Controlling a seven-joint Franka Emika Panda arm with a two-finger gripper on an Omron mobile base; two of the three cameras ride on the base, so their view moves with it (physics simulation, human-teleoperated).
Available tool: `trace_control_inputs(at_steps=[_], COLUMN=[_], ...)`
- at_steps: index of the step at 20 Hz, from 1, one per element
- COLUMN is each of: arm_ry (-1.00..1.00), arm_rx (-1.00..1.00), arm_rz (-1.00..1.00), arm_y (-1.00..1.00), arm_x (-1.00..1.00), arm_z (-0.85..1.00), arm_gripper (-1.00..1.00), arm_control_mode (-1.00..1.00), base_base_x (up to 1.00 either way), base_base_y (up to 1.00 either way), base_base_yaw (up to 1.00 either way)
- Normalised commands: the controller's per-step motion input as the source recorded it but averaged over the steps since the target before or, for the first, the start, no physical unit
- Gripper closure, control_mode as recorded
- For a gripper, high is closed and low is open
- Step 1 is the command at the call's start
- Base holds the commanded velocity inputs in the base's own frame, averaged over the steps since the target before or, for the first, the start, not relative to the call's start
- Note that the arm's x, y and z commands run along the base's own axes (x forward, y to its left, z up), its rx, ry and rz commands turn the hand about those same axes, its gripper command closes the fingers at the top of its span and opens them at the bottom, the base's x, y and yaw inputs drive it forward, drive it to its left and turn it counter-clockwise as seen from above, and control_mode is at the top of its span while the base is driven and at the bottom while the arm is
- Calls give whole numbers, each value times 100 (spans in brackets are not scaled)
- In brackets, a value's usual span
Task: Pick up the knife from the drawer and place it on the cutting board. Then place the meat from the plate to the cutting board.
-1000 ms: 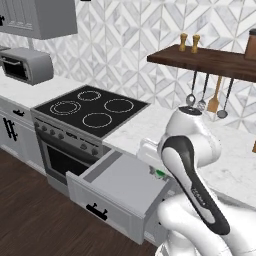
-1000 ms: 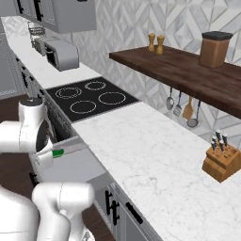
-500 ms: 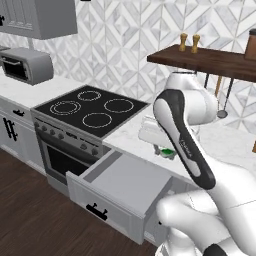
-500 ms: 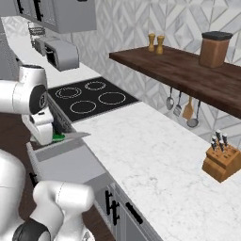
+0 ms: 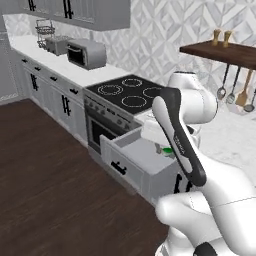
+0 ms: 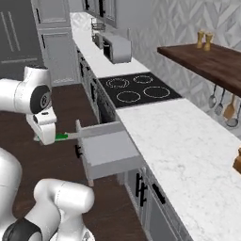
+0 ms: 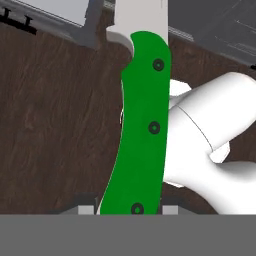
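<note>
My gripper [image 7: 131,209] is shut on the knife [image 7: 142,120], clamping the butt end of its bright green handle; the pale blade points away, toward the cabinet front. From the right base camera, the gripper [image 6: 48,137] holds the knife [image 6: 62,136] level over the dark floor, its blade tip reaching the front of the open light-grey drawer [image 6: 107,149]. Seen by the left base camera, a bit of green knife [image 5: 168,152] shows under the forearm beside the drawer [image 5: 131,159]. The cutting board, the meat and the plate are out of view.
A black cooktop [image 5: 129,93] with an oven below sits left of the drawer. A toaster oven [image 5: 86,53] stands further along the white counter [image 6: 187,155]. A wooden shelf [image 6: 207,54] with shakers and hanging utensils is on the wall. Dark wood floor [image 5: 45,170] lies in front.
The base has moved, so both base views now show the kitchen from further back and at a new angle. The gripper has carried the knife up out of the drawer.
</note>
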Motion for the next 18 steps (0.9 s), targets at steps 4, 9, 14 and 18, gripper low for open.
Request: trace_control_inputs(at_steps=[4,9,14,18], arm_ry=[0,0,0,0], arm_rx=[0,0,0,0], arm_rz=[0,0,0,0], arm_y=[0,0,0,0], arm_x=[0,0,0,0], arm_z=[0,0,0,0], arm_gripper=[100,100,100,100], arm_control_mode=[100,100,100,100], base_base_x=[-30,-23,-2,1], base_base_y=[27,12,0,0], base_base_yaw=[92,100,100,100])
